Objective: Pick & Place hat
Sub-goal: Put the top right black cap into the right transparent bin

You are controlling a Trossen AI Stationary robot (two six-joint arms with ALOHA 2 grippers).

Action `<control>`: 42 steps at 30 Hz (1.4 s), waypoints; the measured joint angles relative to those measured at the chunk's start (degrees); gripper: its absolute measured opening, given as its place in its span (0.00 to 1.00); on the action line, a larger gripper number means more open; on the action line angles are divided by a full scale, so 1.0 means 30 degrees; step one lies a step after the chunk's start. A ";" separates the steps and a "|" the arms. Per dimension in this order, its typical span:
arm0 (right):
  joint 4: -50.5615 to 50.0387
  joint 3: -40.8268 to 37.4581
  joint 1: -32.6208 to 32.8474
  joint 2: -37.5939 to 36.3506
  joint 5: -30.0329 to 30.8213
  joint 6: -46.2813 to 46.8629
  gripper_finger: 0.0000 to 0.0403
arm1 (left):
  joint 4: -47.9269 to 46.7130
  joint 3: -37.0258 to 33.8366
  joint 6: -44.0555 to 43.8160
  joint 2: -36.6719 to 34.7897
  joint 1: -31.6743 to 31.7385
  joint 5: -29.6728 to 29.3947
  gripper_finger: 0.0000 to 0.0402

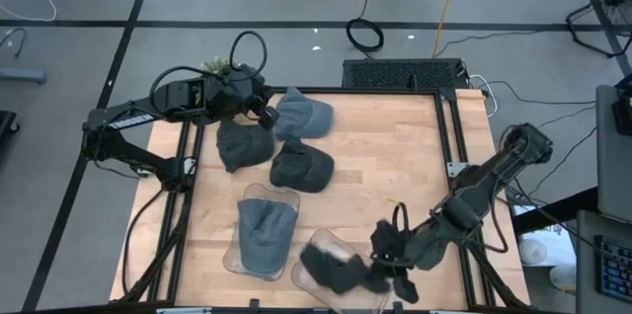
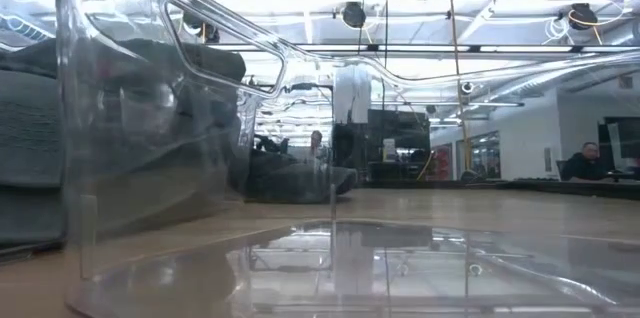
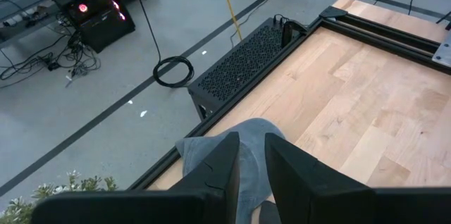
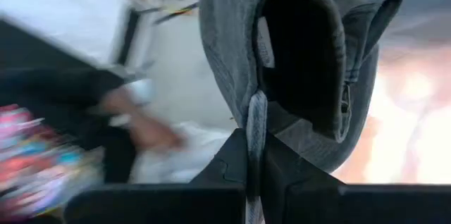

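Right gripper (image 4: 255, 155), clamped on the dark hat's (image 4: 296, 62) strap near the clear tray (image 1: 318, 251), should lift it slowly to keep the thin hold.

Matt grey cloth hats (image 1: 302, 166) lie on a desk (image 1: 395, 166) of pale, smooth wood; beside them, glossy clear plastic trays (image 1: 265, 240) sit, one holding a lighter hat, one below a dark hat held by the right gripper.
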 joint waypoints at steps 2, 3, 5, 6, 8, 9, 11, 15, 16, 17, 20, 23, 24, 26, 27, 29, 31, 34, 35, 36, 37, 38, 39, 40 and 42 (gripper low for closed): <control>0.2769 -0.1947 -0.0219 -0.0577 -0.2253 0.0642 0.00 | 0.0000 0.0000 0.0000 0.0000 -0.0005 0.0000 0.19; 0.4134 -0.2891 -0.0350 -0.0793 -0.3353 0.0980 0.00 | 0.0000 0.0000 0.0000 0.0000 -0.0007 0.0000 0.19; 0.6836 -0.4620 -0.0680 -0.1147 -0.5067 0.1674 0.00 | 0.0000 0.0000 0.0000 0.0000 0.0000 -0.0004 0.19; 0.7978 -0.5431 -0.0854 -0.1284 -0.5509 0.2081 0.00 | 0.0000 0.0000 0.0000 0.0000 0.0000 0.0000 0.19; 0.9664 -0.6984 -0.1291 -0.1373 -0.6288 0.2823 0.00 | 0.0000 0.0000 0.0000 0.0000 0.0000 -0.0003 0.19; 1.0368 -0.7717 -0.1526 -0.1345 -0.6655 0.3217 0.00 | 0.0000 0.0000 0.0000 0.0000 0.0000 0.0000 0.19; 1.1694 -0.9056 -0.2010 -0.1293 -0.7302 0.3868 0.00 | 0.0000 0.0000 0.0000 0.0000 0.0000 0.0000 0.19; 1.4075 -1.1153 -0.3098 -0.1336 -0.8456 0.4720 0.00 | 0.0000 0.0000 0.0000 0.0000 0.0000 0.0000 0.19; 1.4414 -1.1531 -0.3327 -0.1331 -0.8727 0.4858 0.00 | 0.0000 0.0000 0.0000 0.0000 -0.0003 -0.0007 0.19; 1.4636 -1.1828 -0.3491 -0.1329 -0.8788 0.4976 0.00 | 0.0000 0.0000 0.0000 0.0000 -0.0001 -0.0005 0.19; 1.4825 -1.2295 -0.3917 -0.1329 -0.8610 0.4940 0.00 | 0.0000 0.0000 0.0000 0.0002 -0.0007 -0.0007 0.19; 1.4749 -1.2431 -0.4072 -0.1329 -0.7780 0.4007 0.03 | 0.0000 0.0000 0.0000 0.0000 0.0000 -0.0007 0.19; 1.4812 -1.2431 -0.4079 -0.1329 -0.7682 0.3652 0.05 | 0.0000 0.0000 0.0000 0.0000 -0.0002 -0.0005 0.19; 1.4929 -1.2431 -0.4079 -0.1329 -0.7658 0.3004 0.08 | 0.0000 0.0000 0.0000 0.0000 0.0000 -0.0007 0.19; 1.4901 -1.2431 -0.4075 -0.1329 -0.7466 0.2673 0.10 | 0.0000 0.0000 0.0000 0.0000 0.0000 -0.0007 0.19; 1.4785 -1.2431 -0.4072 -0.1329 -0.7180 0.2310 0.15 | 0.0000 0.0000 0.0000 0.0000 -0.0003 -0.0007 0.19; 1.4649 -1.2431 -0.4072 -0.1331 -0.7169 0.2372 0.20 | 0.0000 0.0000 0.0000 0.0000 0.0000 -0.0007 0.19; 1.3934 -1.2431 -0.4076 -0.1336 -0.6810 0.2866 0.30 | 0.0000 0.0000 0.0000 0.0000 -0.0005 -0.0007 0.19; 1.3680 -1.2431 -0.4094 -0.1336 -0.6581 0.2988 0.33 | 0.0000 0.0000 0.0000 0.0000 0.0000 -0.0005 0.19; 1.3517 -1.2431 -0.4137 -0.1336 -0.6355 0.3009 0.35 | 0.0000 0.0000 0.0000 0.0000 0.0000 -0.0007 0.19; 1.3551 -1.2431 -0.4159 -0.1329 -0.6348 0.2940 0.37 | 0.0000 0.0000 0.0000 0.0000 -0.0007 -0.0007 0.19; 1.3758 -1.2431 -0.4165 -0.1329 -0.6367 0.2834 0.39 | 0.0000 0.0000 0.0000 0.0000 -0.0007 -0.0007 0.19; 1.4136 -1.2431 -0.4174 -0.1329 -0.6513 0.2813 0.40 | 0.0000 0.0000 0.0000 0.0000 0.0000 -0.0007 0.19; 1.4705 -1.2431 -0.4174 -0.1329 -0.6736 0.2820 0.41 | 0.0000 0.0000 0.0000 0.0000 0.0000 -0.0007 0.19; 1.6161 -1.2431 -0.3945 -0.1329 -0.6750 0.2481 0.42 | 0.0000 0.0000 0.0000 0.0000 -0.0002 -0.0007 0.19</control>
